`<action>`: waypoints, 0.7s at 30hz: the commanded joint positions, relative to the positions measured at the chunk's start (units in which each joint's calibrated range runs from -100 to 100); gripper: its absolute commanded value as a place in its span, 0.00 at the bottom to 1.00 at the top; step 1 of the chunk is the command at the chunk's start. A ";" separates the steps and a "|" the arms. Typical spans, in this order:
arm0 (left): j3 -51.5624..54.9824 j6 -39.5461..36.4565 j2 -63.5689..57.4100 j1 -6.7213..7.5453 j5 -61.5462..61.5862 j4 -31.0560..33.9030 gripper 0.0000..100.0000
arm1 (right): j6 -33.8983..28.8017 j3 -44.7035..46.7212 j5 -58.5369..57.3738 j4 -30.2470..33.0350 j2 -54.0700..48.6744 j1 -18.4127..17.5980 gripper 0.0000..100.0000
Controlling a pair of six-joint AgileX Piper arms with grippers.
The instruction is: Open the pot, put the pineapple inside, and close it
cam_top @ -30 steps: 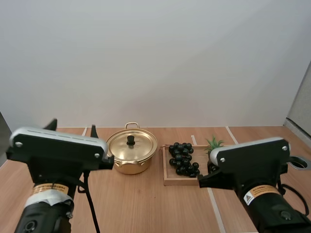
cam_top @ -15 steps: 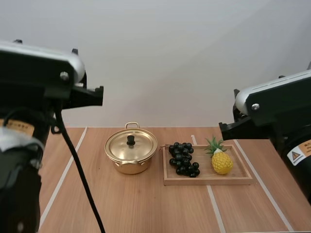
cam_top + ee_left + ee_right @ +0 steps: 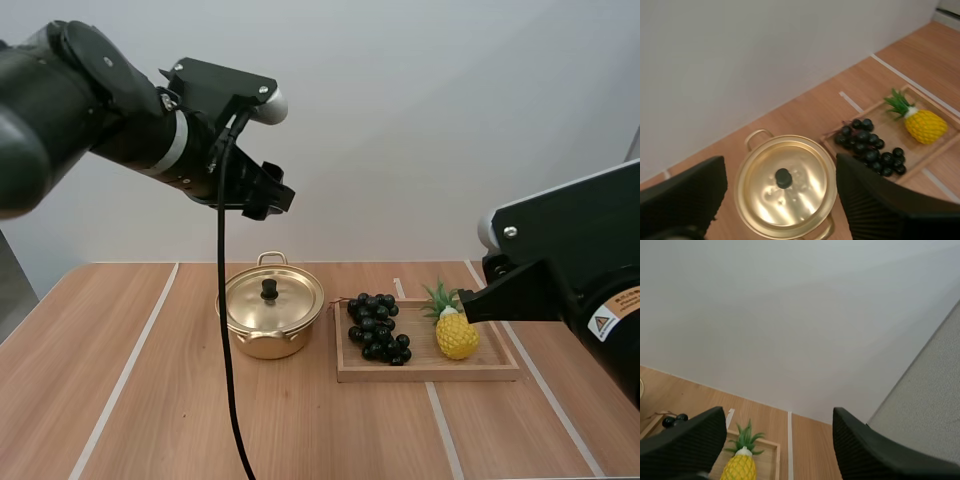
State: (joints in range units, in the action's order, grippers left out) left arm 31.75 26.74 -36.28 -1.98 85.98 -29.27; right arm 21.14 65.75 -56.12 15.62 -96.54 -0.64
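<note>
I count 0 of 3 steps done: lid (image 3: 270, 297) on the gold pot (image 3: 266, 344), pineapple (image 3: 456, 334) in the wooden tray (image 3: 492, 372) beside the grapes (image 3: 376, 326). My left jaws and right jaws gape wide, empty.

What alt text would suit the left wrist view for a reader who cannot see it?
The left end effector hangs open above a gold pot with its lid on, its black fingers standing apart. Beside the pot, a wooden tray holds a bunch of dark grapes and a small pineapple.
</note>
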 commanded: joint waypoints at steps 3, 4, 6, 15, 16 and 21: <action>-2.99 1.50 9.53 0.17 13.61 -1.77 1.00 | 0.45 -0.53 -4.49 0.58 0.13 0.20 1.00; -2.99 1.50 10.98 0.17 14.02 -1.77 1.00 | 0.45 -0.53 -5.18 0.58 0.13 0.20 1.00; -2.99 1.76 13.39 0.17 14.02 -1.77 1.00 | 0.45 -0.53 -5.96 0.58 0.13 0.20 1.00; -2.99 1.89 21.02 0.17 14.02 -1.65 1.00 | 0.45 -0.53 -5.94 0.47 0.13 0.95 1.00; -2.99 1.89 21.67 0.17 13.56 -1.65 1.00 | 0.45 -0.53 -5.94 0.25 0.13 1.09 1.00; -2.99 2.02 24.97 0.17 7.42 -1.19 1.00 | 0.45 -0.53 -5.94 0.01 0.13 1.27 1.00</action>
State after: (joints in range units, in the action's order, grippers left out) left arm 29.42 28.48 -12.73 -1.98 96.43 -30.00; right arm 21.31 65.75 -62.08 15.74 -96.54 0.44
